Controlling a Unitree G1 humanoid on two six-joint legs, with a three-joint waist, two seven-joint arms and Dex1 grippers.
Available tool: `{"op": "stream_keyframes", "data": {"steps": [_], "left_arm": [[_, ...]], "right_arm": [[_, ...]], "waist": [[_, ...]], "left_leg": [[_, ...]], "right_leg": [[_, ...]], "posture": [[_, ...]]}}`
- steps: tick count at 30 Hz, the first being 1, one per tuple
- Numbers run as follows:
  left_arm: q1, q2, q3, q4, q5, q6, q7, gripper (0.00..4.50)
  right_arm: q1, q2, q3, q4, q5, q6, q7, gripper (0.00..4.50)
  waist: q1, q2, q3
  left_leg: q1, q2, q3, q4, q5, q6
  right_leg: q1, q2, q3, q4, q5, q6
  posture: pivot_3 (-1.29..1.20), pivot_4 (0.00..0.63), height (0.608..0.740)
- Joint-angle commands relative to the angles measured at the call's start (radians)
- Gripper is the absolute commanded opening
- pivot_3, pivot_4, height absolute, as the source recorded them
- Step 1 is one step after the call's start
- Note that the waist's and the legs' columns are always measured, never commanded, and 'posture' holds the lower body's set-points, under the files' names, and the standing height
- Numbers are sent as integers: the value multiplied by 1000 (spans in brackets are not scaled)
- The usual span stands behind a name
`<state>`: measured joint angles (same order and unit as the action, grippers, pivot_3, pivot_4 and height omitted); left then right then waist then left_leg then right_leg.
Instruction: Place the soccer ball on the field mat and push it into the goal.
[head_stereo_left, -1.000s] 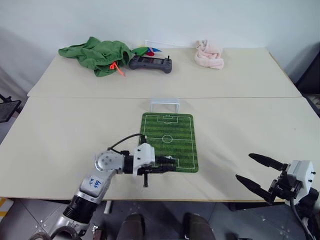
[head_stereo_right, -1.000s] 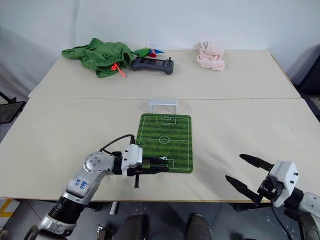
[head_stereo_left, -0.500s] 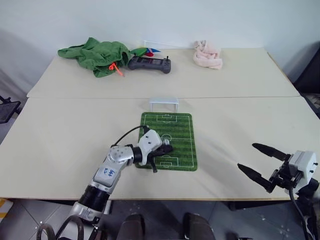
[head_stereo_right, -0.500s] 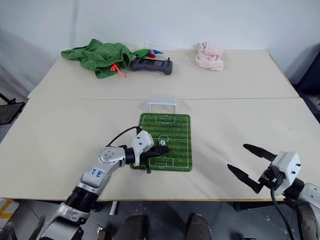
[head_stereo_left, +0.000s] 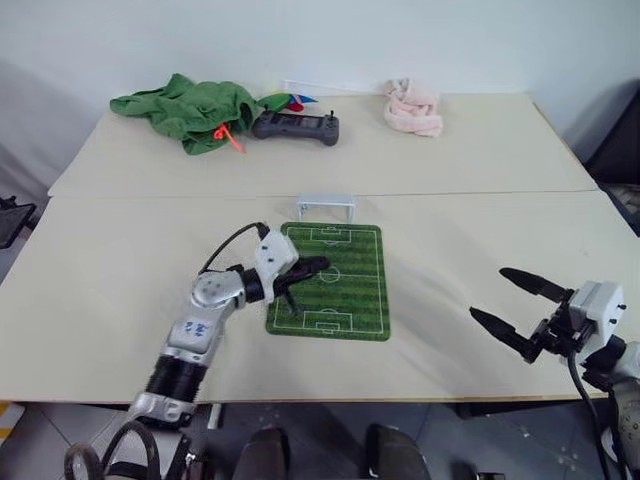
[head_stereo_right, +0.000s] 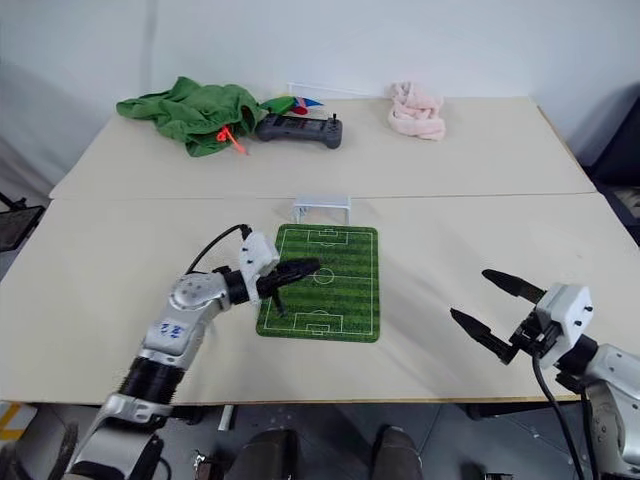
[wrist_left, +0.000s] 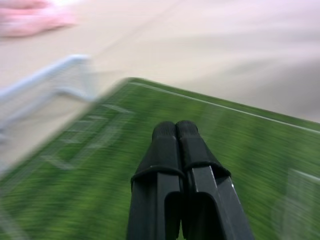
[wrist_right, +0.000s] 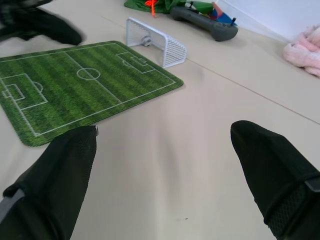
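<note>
The green field mat (head_stereo_left: 352, 292) lies flat at the table's middle, with the small white goal (head_stereo_left: 325, 205) standing at its far short edge. In the right wrist view the soccer ball (wrist_right: 146, 41) sits as a small round shape inside the goal (wrist_right: 159, 46). My left gripper (head_stereo_left: 316, 265) is shut and empty, level over the mat's left half near the centre circle; its fingers (wrist_left: 166, 145) press together above the grass. My right gripper (head_stereo_left: 490, 293) hangs open and empty over bare table to the right of the mat (wrist_right: 75, 85).
At the back of the table (head_stereo_left: 480, 170) lie a crumpled green cloth (head_stereo_left: 185, 105), a black controller (head_stereo_left: 295, 126) and a pink cloth (head_stereo_left: 412, 108). A seam between two tabletops runs across just behind the goal. The table's front edge is close below both arms.
My shut left gripper swept from the mat's near end up toward its centre. The ball that lay at its fingertips has left the mat.
</note>
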<state>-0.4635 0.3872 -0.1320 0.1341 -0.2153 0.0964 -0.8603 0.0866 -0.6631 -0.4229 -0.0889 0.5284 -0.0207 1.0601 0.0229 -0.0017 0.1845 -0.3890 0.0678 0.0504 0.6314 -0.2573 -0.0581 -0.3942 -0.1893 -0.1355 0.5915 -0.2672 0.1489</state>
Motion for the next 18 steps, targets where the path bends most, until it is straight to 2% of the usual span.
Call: {"op": "stream_keyframes", "data": {"steps": [1,4,7,13,18], "left_arm": [[21,61,34,-73,-89,68,-104,42],[49,115,56,-103,-93,111,-108,42],[93,189,127,-101,-163,150,-180,42],[126,268,237,23,-172,72,-224,42],[165,292,317,79,-176,-21,-242,42]], "right_arm": [[-25,-20,2,8,2,-15,13,4500],[-45,-28,8,21,7,-13,27,4500],[-73,-58,5,38,45,9,86,4500],[-105,-136,17,123,55,18,217,4500],[-229,-161,44,268,19,4,244,4500]], "waist": [[1,0,0],[1,0,0],[0,0,0],[0,0,0],[-1,0,0]], "left_leg": [[0,0,0,0,0,0],[0,0,1,1,0,1],[0,0,1,0,-1,1],[0,1,2,0,-1,1],[0,1,3,1,-1,1]], "right_leg": [[0,0,0,0,0,0],[0,0,1,0,0,0],[0,0,2,0,0,1],[-1,1,2,0,1,0],[-1,1,3,0,1,0]], "posture": [[0,150,740],[0,150,740],[0,150,740],[0,150,740],[0,150,740]]}}
